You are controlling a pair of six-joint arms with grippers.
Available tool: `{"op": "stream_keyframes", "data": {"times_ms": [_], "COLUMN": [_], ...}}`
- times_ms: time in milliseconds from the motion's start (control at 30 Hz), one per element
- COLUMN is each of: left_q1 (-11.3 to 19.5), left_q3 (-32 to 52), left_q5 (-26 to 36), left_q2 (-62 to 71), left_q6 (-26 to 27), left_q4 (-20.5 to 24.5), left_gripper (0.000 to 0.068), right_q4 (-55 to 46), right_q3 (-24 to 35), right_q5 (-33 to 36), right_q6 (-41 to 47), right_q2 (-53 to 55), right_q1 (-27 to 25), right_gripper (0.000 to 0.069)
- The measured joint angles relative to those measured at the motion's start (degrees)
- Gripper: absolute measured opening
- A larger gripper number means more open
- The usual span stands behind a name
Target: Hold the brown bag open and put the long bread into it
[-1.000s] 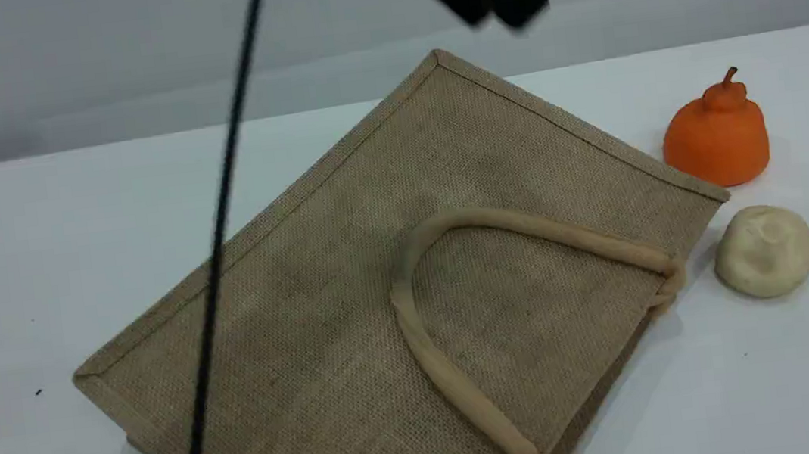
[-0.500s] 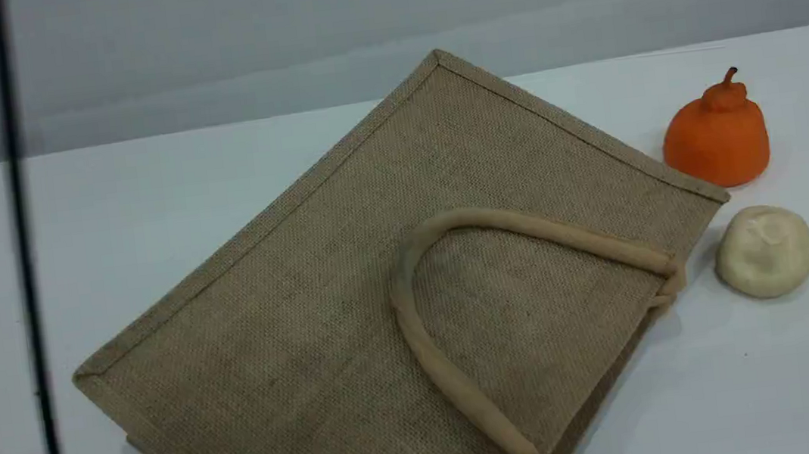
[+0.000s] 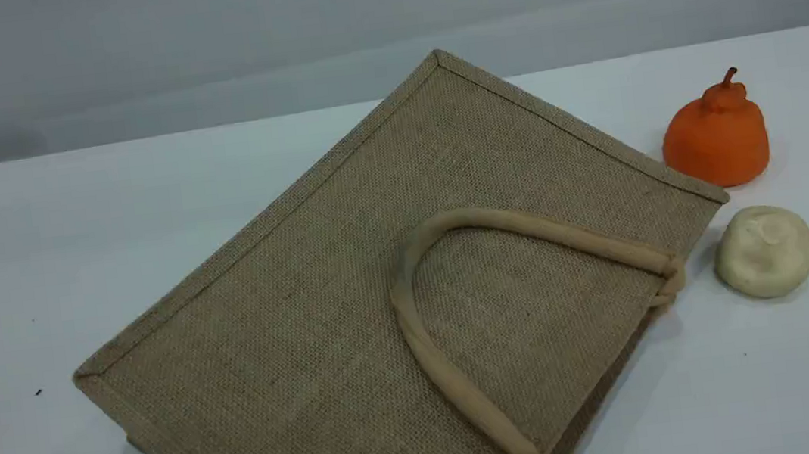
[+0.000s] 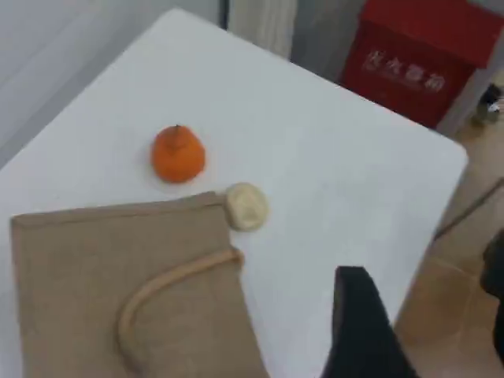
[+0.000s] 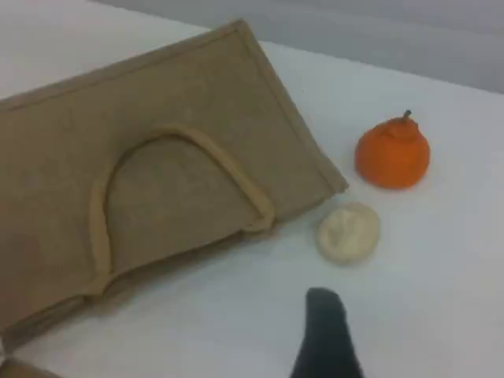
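Scene view: the bag [image 3: 350, 286] lies flat on the white table [image 3: 33, 246], turned at a slant so one corner points to the far edge. It is a coarse woven jute rectangle in tan-brown, with a stitched hem along its sides. A lighter beige rope-like handle [image 3: 426, 346] curves in a loop on its upper face, both ends fixed near the mouth, which faces the near right. The mouth is flat and closed. Just beside the bag's right corner sit an orange fruit [image 3: 716, 138], smooth and domed with a small stem on top, and nearer, a round cream bun [image 3: 764, 250] with a matte, slightly dimpled top. Fruit and bun are near each other but apart. The bun is in all three views.

Neither arm shows in the scene view. The left wrist view has one dark fingertip of the left gripper [image 4: 362, 331] high over the table's edge, well apart from the bag, with nothing in its grasp; its jaws stand spread. The right wrist view shows one black fingertip of the right gripper [image 5: 324, 335] above bare table near the bun, touching nothing; I cannot tell how wide its jaws stand.
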Motion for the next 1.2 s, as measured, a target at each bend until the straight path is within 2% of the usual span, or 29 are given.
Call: {"op": "stream_keyframes", "data": {"times_ms": [100,267,333,633,767,867,1033,1200], "left_q1": [-2.94,-3.14,-3.14,-3.14,-3.14,-3.14,-3.14,-3.14], "left_q3": [4.88,16.75,21.86,47.44,57.88,65.30,72.98,75.93], "left_q5": [0.00,0.00,-0.16,-0.09,-0.30,-4.18,-6.14,-6.89], "left_q2": [-2.81,-9.39,-12.86,-32.29,-42.14,-48.91,-57.33,-60.84], "left_q6": [0.09,0.07,-1.01,-12.41,-12.94,-12.79,-12.29,-12.09], "left_q4": [1.96,5.58,5.38,5.29,5.35,4.81,4.29,4.29], "left_gripper": [0.0363,0.0363,0.0363,0.0363,0.0363,0.0363,0.0363,0.0363], "right_q4": [0.00,0.00,0.00,0.00,0.00,0.00,0.00,0.00], "right_q3": [0.00,0.00,0.00,0.00,0.00,0.00,0.00,0.00], "right_q5": [0.00,0.11,0.11,0.14,0.14,0.18,0.18,0.18], "right_q6": [0.00,0.00,0.00,0.00,0.00,0.00,0.00,0.00], "right_q2": [0.00,0.00,0.00,0.00,0.00,0.00,0.00,0.00], "right_q1": [1.23,4.10,4.60,4.60,4.60,4.60,4.60,4.60], "right_gripper": [0.0434,0.0434,0.0434,0.0434,0.0434,0.0434,0.0434,0.0434]}}
